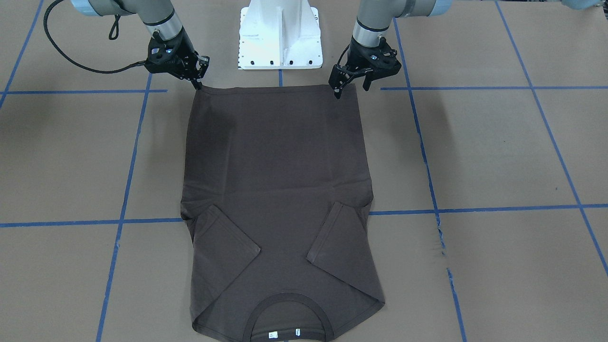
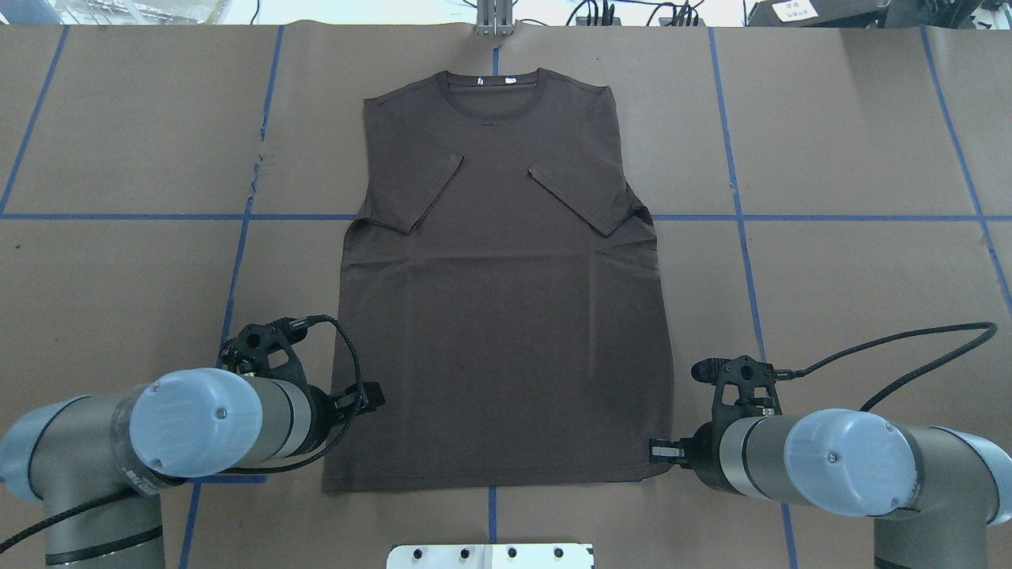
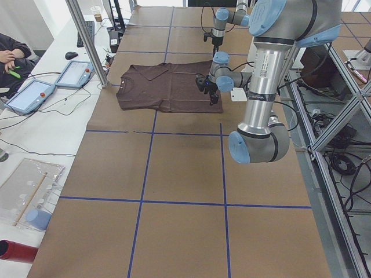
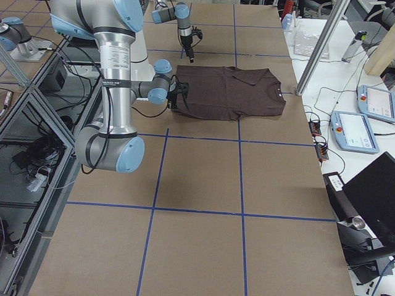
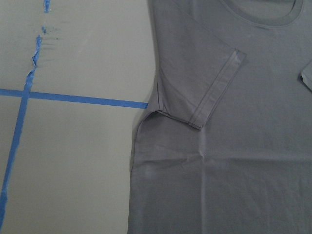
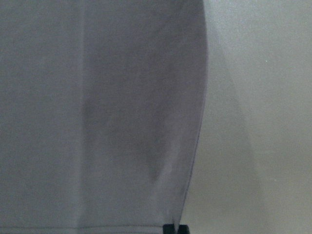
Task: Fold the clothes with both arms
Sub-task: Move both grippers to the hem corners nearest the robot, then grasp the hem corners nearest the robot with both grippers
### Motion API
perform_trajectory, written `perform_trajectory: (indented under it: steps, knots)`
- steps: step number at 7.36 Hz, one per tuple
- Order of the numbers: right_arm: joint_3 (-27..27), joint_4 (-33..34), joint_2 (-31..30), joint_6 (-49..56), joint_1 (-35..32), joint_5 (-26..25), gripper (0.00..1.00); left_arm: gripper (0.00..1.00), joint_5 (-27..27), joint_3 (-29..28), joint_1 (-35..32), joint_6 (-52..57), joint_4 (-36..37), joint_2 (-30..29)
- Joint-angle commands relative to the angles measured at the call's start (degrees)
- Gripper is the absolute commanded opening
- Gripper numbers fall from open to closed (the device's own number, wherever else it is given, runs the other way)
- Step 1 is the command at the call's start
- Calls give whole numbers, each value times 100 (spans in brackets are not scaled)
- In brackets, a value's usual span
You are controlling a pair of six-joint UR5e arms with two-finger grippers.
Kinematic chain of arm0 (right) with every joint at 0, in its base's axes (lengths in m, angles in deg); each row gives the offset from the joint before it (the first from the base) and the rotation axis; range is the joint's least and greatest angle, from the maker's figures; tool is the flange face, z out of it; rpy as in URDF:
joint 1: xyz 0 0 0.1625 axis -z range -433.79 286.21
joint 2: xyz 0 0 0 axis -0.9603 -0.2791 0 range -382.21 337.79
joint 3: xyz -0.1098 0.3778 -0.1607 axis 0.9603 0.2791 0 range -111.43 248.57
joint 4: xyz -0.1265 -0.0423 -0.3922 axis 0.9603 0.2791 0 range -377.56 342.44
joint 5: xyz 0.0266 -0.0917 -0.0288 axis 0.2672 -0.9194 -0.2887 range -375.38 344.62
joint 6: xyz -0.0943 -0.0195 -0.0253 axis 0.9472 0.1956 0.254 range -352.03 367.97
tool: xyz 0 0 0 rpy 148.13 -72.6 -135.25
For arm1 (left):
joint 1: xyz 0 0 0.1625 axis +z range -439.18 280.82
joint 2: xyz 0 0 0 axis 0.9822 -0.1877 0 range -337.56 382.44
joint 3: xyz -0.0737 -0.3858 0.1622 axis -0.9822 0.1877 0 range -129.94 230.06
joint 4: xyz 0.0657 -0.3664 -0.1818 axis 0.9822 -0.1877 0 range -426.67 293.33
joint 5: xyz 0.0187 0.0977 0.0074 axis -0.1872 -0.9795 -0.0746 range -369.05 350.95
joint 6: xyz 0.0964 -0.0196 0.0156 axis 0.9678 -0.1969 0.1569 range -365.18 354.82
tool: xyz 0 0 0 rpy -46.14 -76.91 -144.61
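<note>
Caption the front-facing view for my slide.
Brown T-shirt lies flat on the table, sleeves folded in, with the left claw and right claw at its hem corners.

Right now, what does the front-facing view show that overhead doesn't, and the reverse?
Front-facing only: a clear view of both grippers' fingertips at the T-shirt hem corners. The left gripper has its fingers spread. The right gripper has its tip at its corner, pinching it.
Overhead only: a metal post and cables show past the table's far edge.
Both: the T-shirt lies flat, sleeves folded inward, collar away from the robot, on the blue tape grid.
</note>
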Motion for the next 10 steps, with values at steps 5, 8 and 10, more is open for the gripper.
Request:
perform_trajectory:
  steps: [5, 8, 10]
  knots:
    - [-5, 0, 33, 13, -62, 91, 0, 95, -369, -219, 789, -779, -25, 198]
    - [-5, 0, 33, 13, -141, 135, 0, 90, -360, -298, 798, -735, -25, 171]
    - [-5, 0, 24, 13, -220, 250, 0, 81, -369, -298, 789, -735, -25, 171]
